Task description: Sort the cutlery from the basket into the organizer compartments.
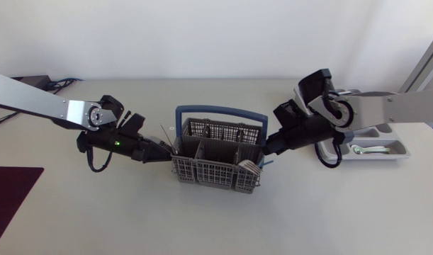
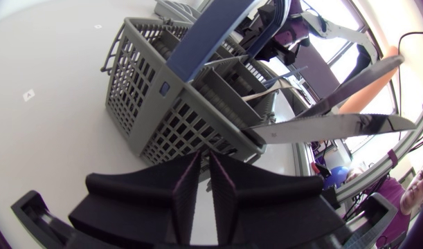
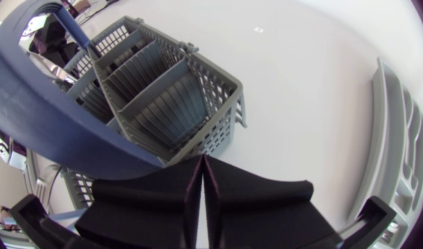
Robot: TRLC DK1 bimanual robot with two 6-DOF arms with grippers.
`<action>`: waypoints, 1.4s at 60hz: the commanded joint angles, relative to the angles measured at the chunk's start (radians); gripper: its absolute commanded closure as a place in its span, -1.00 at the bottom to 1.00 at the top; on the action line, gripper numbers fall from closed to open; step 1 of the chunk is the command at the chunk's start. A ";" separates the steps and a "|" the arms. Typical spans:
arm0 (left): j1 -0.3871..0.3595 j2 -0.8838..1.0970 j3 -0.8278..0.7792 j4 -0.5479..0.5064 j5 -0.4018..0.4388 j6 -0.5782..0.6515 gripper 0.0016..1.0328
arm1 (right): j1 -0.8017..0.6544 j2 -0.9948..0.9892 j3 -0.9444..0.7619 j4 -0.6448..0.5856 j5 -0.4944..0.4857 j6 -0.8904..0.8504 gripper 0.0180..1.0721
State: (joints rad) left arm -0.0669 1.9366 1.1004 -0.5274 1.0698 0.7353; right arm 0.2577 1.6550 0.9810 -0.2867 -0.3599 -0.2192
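Note:
The grey cutlery basket [image 1: 210,174] with a blue handle [image 1: 220,111] stands mid-table. My left gripper [image 1: 168,151] is at its left wall, shut down to a narrow slit with nothing visible between the fingers [image 2: 228,197]. Ahead of the left gripper [image 2: 204,181], a knife [image 2: 322,128] leans out over the basket [image 2: 138,83] corner, a second blade [image 2: 360,77] beside it. My right gripper [image 1: 268,146] is shut and empty at the basket's right end, below the handle. Ahead of the right gripper [image 3: 203,181] are empty basket compartments [image 3: 163,104]. Fork tines [image 1: 250,167] show in the front right compartment.
The grey organizer [image 1: 399,151] lies at the table's right edge behind my right arm, with a spoon [image 1: 368,149] in one compartment; its rim [image 3: 398,159] shows beside the right gripper. A dark red mat [image 1: 10,198] covers the table's near left corner.

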 commanded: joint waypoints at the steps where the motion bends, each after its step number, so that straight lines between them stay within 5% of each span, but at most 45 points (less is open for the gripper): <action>1: 0.042 -0.030 -0.017 -0.005 0.032 0.035 0.75 | 0.034 0.052 0.081 0.009 -0.017 0.027 0.89; 23: 0.061 -0.027 0.032 -0.019 0.033 0.029 0.75 | 0.060 0.190 0.274 -0.031 0.006 0.053 0.89; 56: 0.073 0.010 0.115 -0.019 0.024 -0.036 0.69 | 0.061 0.109 0.191 -0.012 0.076 0.058 0.88; 75: 0.156 -0.143 -0.033 -0.019 -0.013 0.049 0.18 | 0.081 -0.205 0.004 0.035 0.259 0.001 0.14; 84: 0.200 -0.257 -0.102 -0.017 -0.027 0.075 -0.07 | 0.133 -0.365 -0.044 0.015 0.283 -0.029 0.08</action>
State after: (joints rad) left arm 0.1108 1.7489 1.0485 -0.5438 1.0420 0.7673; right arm 0.3607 1.3571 0.9745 -0.2626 -0.0875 -0.2203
